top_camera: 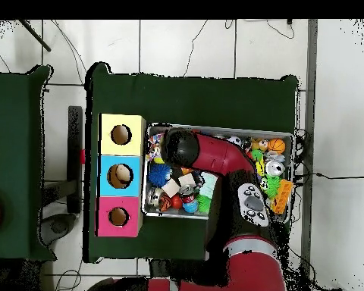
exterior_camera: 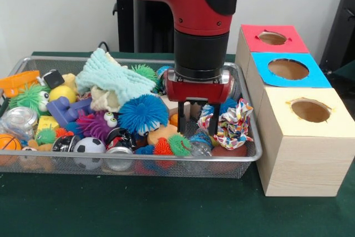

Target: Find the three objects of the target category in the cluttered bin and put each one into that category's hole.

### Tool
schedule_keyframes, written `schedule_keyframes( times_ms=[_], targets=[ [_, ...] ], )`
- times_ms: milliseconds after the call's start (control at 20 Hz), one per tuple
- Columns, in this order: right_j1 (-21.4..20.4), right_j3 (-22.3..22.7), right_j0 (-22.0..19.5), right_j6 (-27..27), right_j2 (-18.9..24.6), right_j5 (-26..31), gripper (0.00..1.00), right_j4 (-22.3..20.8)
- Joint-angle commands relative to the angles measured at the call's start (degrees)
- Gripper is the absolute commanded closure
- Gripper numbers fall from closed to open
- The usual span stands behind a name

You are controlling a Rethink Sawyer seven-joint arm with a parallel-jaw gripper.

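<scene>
One gripper [exterior_camera: 190, 119], its two fingers apart and holding nothing, hangs low over the right half of the bin [exterior_camera: 250, 156], a stiff, light-looking wire tray beside three boxes [exterior_camera: 302, 137], whose soft toys look best pinched mid-body.

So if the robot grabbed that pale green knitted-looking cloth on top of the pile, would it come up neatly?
Probably not. The pale green cloth lies crumpled and draped over other toys, so it looks floppy and would likely sag and dangle. It seems light for its size. Its fuzzy folds might snag neighbours such as the blue spiky ball.
</scene>
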Motion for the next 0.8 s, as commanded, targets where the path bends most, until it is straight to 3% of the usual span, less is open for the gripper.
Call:
schedule_keyframes(
  times_ms=[50,300,800],
  targets=[
    [5.55,-5.53,-0.88,4.6,2.98,-2.39,0.0,-2.1],
    [7.11,-7.2,-0.54,4.51,2.94,-2.5,0.0,-2.48],
    [6.56,-4.97,0.28,6.14,3.35,-3.63,0.0,-2.25]
  ],
)
